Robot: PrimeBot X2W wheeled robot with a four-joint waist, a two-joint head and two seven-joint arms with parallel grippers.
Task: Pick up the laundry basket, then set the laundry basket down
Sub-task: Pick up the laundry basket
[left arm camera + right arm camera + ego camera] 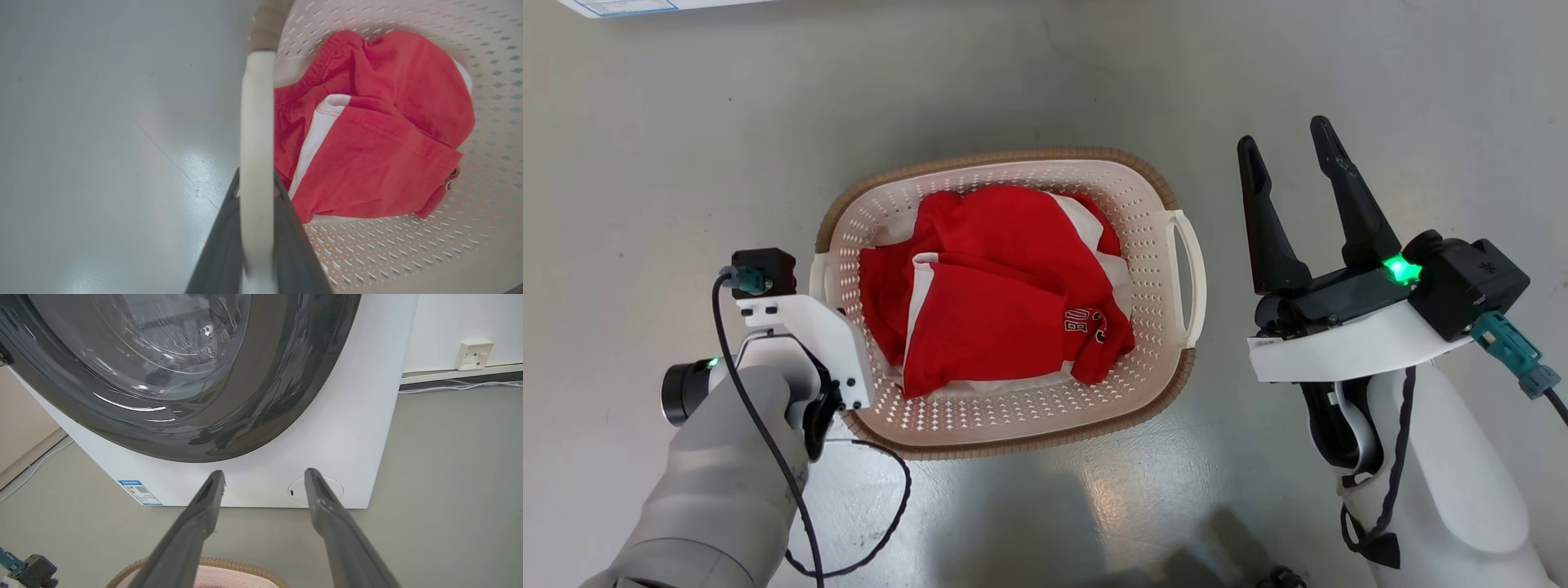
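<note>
- Jaws of your left gripper (256, 194) are closed on the white loop handle (256, 122) at the left side of the laundry basket (1029, 408); in the head view the wrist mount (825, 343) hides the fingers.
- You see the laundry basket mid-frame in the head view, grey floor (686, 163) all round it, its lower-left corner covered by your left wrist.
- Inside lies a crumpled red garment (1005, 294) with white trim; dark printed characters (1086, 322) sit at its lower right, too folded to read.
- Right of the basket, apart from its other handle (1188, 278), your right gripper (1284, 135) stands with fingers spread wide, nothing between them.
- In the right wrist view the washing machine (347, 416) carries a blue label (140, 492) at lower left, print too small to read; the top edge cuts off its door glass (143, 343).
</note>
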